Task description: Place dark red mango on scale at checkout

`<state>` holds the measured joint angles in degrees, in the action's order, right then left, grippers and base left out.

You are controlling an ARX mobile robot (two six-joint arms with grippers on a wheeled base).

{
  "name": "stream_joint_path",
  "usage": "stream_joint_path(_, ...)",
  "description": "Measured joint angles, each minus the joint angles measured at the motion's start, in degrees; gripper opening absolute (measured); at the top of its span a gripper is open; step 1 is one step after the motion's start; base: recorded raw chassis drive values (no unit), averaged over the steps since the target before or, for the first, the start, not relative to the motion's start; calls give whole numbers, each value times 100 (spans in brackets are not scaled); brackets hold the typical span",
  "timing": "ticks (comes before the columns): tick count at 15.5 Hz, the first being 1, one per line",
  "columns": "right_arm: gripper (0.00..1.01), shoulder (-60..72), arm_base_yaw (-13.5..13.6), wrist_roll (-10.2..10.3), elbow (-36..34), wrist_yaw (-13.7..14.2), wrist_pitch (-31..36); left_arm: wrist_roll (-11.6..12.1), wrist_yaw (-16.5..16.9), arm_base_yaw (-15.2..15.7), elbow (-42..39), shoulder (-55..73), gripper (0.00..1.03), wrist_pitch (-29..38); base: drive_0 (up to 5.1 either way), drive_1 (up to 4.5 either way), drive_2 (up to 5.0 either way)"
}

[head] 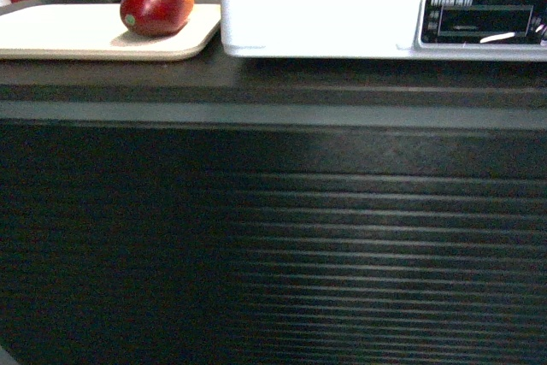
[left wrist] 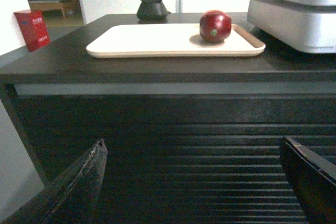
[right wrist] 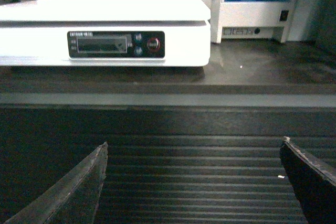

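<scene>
while the dark red mango (left wrist: 214,25) lies on the beige tray (left wrist: 142,43) beside the scale (right wrist: 105,30) on the checkout worktop (head: 273,237), my left pincer (left wrist: 191,182) and right pincer (right wrist: 191,182) gape apart, empty, below.

The head camera sits low and close to the checkout (head: 273,245), facing its ribbed front, the countertop only along the frame's upper edge. The left wrist camera looks level over the counter's left end at the beige tray (left wrist: 157,43); the right wrist camera faces the scale (right wrist: 105,30) squarely. All three share the ribbed panel; the scale's top is probably overexposed.
</scene>
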<state>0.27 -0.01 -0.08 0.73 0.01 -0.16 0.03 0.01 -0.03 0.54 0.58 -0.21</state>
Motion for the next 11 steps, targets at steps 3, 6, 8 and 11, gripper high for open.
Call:
stream_joint_path(3,98,0,0,2,0,0,-2,-2,-4,0,0,0,98,4,0,0,0)
stream_joint_path(6,98,0,0,7,0,4,-2,0,0,-2,0,0,98,4,0,0,0)
stream_joint_path(8,98,0,0,7,0,2,20,0,2,0,0,0,98,24,0,0,0)
stream_joint_path(11,98,0,0,4,0,-7,-7,0,0,-2,2,0,98,17,0,0,0)
